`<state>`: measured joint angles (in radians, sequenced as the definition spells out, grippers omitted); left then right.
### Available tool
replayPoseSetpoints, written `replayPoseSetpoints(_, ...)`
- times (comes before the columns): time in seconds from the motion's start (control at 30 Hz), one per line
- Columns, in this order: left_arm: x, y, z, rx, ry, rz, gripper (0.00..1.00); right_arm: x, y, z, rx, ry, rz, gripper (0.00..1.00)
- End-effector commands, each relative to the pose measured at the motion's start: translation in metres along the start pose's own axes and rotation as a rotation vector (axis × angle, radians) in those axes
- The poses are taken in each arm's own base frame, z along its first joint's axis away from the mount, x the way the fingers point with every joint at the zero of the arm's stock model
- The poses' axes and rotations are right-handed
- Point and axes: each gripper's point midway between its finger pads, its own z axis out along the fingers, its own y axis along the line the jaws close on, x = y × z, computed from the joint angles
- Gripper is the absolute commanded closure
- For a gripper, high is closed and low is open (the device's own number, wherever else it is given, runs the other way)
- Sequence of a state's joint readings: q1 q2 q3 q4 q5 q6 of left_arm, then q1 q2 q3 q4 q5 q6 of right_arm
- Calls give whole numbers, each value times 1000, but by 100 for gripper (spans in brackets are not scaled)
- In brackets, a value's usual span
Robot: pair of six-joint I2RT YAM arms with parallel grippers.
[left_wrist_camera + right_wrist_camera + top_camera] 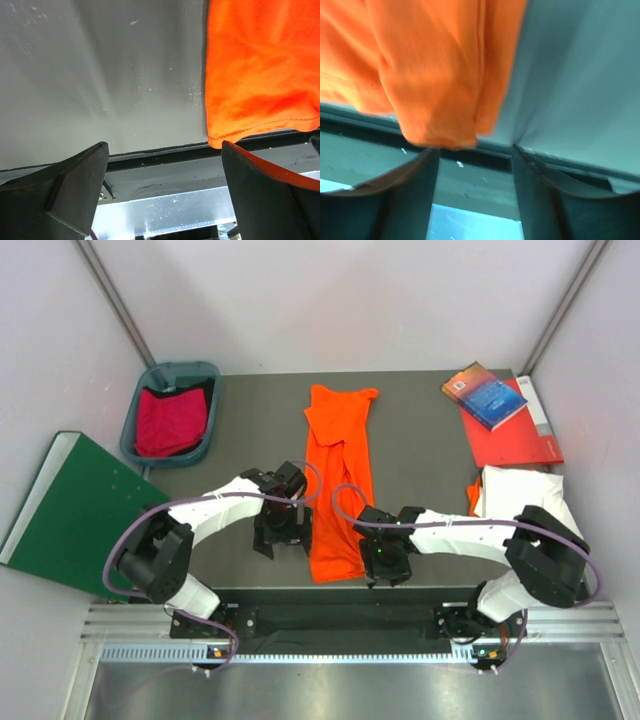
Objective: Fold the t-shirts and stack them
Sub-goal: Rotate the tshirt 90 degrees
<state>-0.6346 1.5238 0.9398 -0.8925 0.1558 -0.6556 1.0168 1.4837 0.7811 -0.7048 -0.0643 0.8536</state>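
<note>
- Where the top view looks down on the rig, the grey tabletop point(420, 455) fills the middle of the frame and carries nearly everything else.
- At the left edge of the frame a flat dark-green board point(75, 505) lies tilted, off the tabletop's left side.
- Running from upper centre to lower centre, the orange t-shirt point(338, 490) lies folded into a long narrow strip, its collar end towards the top of the frame and its hem end just short of the tabletop's near edge.
- A red book point(515, 440) lies flat at the upper right.
- Below it, at the right edge, a folded white t-shirt point(520, 490) lies with a sliver of orange cloth showing at its left side.
- In the upper left stands a blue-grey bin point(180, 367), with a crimson t-shirt point(170, 420) bundled inside.
- A blue book point(485, 395) lies on the red book's upper left corner.
- The left claw point(283, 540) sits just left of the strip's lower end. In the left wrist view its fingers are wide apart point(164, 150), gripping nothing, and the orange hem corner point(255, 75) lies just above the right-hand finger point(260, 190).
- The right claw point(385, 565) sits just right of the same end. In the right wrist view, which is blurred, its fingers stand apart point(474, 152) with nothing between them. The orange fabric point(430, 65) ends just above the left-hand finger point(405, 195).
</note>
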Motion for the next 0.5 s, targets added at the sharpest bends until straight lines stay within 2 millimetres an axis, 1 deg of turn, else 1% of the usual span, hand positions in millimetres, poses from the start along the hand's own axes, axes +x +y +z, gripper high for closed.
replayPoseSetpoints(0.0,-10,-14,-6,37,-50,11,1,-8,7,-46,-18,-90,-32,34)
replayPoseSetpoints(0.07,-10,-23,-8,75,-61,20,1,-20,7,-68,-30,-172,-17,24)
replayPoseSetpoints(0.1,-10,-25,-8,85,-64,22,1,-30,8,-89,-52,-256,-3,21)
replayPoseSetpoints(0.17,-8,-30,-8,94,-66,24,1,-41,8,-106,-78,-335,43,23)
replayPoseSetpoints(0.2,-8,-30,-7,94,-67,26,1,-46,4,-113,-95,-376,64,24)
replayPoseSetpoints(0.23,-6,-31,-5,89,-61,29,1,-53,11,-114,-141,-407,75,27)
replayPoseSetpoints(0.27,-6,-31,-4,85,-60,30,1,-56,12,-113,-164,-413,83,30)
replayPoseSetpoints(0.3,-5,-31,-3,79,-58,31,1,-53,12,-102,-179,-385,90,34)
replayPoseSetpoints(0.33,-4,-31,-2,73,-55,33,1,-58,18,-99,-209,-390,92,43)
replayPoseSetpoints(0.37,-6,-31,-3,72,-60,33,1,-58,21,-93,-216,-377,92,48)
replayPoseSetpoints(0.4,-6,-30,-4,62,-61,33,1,-57,21,-81,-201,-345,91,51)
replayPoseSetpoints(0.47,-8,-30,-6,54,-67,39,1,-58,25,-72,-195,-327,89,58)
